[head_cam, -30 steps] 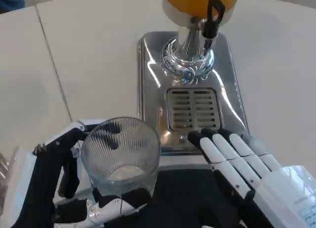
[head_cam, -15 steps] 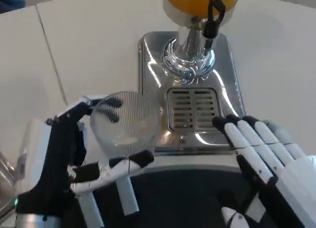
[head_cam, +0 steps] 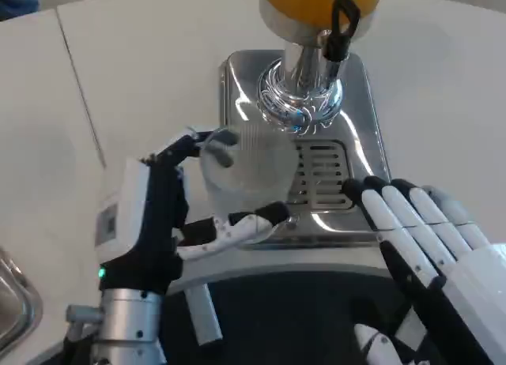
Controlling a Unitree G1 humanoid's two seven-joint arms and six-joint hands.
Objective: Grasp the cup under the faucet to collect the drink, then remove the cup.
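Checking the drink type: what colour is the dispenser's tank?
Orange tank, best seen in the head view.

Clear ribbed glass cup (head_cam: 249,171), blurred, at the centre of the frame, held off the base and tilted, over the left edge of the slotted drip grille (head_cam: 320,174) on the polished steel dispenser base (head_cam: 237,96). Pinched by the left hand (head_cam: 170,223), fingers on its left wall and lower rim. Faucet (head_cam: 341,27) with black lever at top centre-right, under the orange drink tank (head_cam: 316,1), above and right of the cup, apart from it.
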